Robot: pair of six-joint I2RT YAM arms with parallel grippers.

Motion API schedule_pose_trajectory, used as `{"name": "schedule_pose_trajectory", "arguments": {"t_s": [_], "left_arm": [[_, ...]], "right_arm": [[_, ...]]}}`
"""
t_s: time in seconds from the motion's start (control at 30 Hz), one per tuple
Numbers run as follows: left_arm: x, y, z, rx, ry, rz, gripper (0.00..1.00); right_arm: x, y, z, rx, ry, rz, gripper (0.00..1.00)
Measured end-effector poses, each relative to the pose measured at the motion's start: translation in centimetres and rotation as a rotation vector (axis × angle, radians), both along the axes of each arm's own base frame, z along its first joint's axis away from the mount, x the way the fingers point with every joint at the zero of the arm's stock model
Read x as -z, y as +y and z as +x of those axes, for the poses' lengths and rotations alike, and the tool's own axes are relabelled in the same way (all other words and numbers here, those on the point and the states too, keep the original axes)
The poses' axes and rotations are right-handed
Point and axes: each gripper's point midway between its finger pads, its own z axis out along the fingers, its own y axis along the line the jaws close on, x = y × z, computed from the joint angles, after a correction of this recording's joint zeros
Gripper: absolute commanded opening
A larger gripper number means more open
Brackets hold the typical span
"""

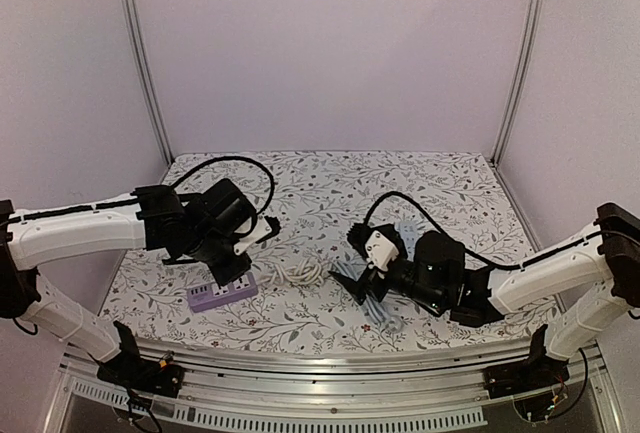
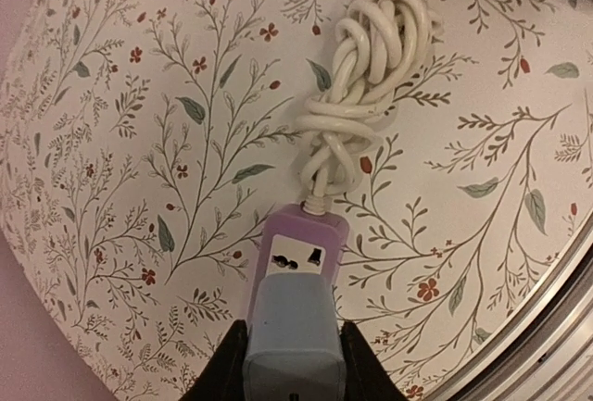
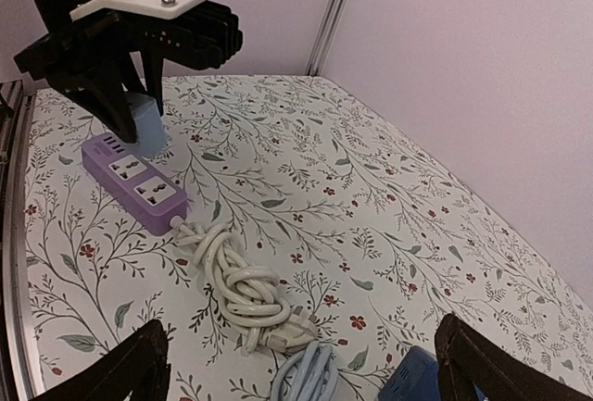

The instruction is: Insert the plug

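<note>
A light blue plug (image 2: 295,332) is held between my left gripper's (image 2: 295,350) black fingers (image 2: 220,369), which are shut on its sides. It stands upright over the near end of the purple power strip (image 2: 304,234), and its prongs are hidden. One socket of the strip shows free just beyond the plug. In the right wrist view the plug (image 3: 146,123) hangs above the strip's (image 3: 139,183) far end under the left gripper (image 3: 130,109). My right gripper (image 3: 301,373) hangs open and empty, to the right of the strip (image 1: 222,295).
The strip's white cord (image 3: 243,290) lies knotted in a bundle beside it. A coiled light blue cable (image 3: 310,378) and a dark blue block (image 3: 417,384) lie under the right gripper. The table's metal front edge (image 2: 547,327) runs close to the strip.
</note>
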Motion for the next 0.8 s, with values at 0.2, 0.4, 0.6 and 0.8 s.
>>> {"name": "schedule_pose_trajectory", "arguments": {"t_s": [0.2,0.4,0.6,0.8], "left_arm": [[2.2,0.6,-0.7,0.114,0.065,0.121,0.01],[3.6,2.2,-0.8,0.196,0.107,0.175,0.00],[4.3,2.4,-1.0,0.243,0.141,0.166,0.00],[4.3,1.8,-0.8,0.270,0.151,0.106,0.00]], "right_arm": [[0.8,-0.3,0.5,-0.004,0.016,-0.013,0.99],[1.8,-0.8,0.4,-0.013,0.034,-0.027,0.99],[1.6,-0.9,0.3,-0.019,0.036,-0.021,0.99],[1.6,-0.9,0.3,-0.019,0.036,-0.021,0.99]]}}
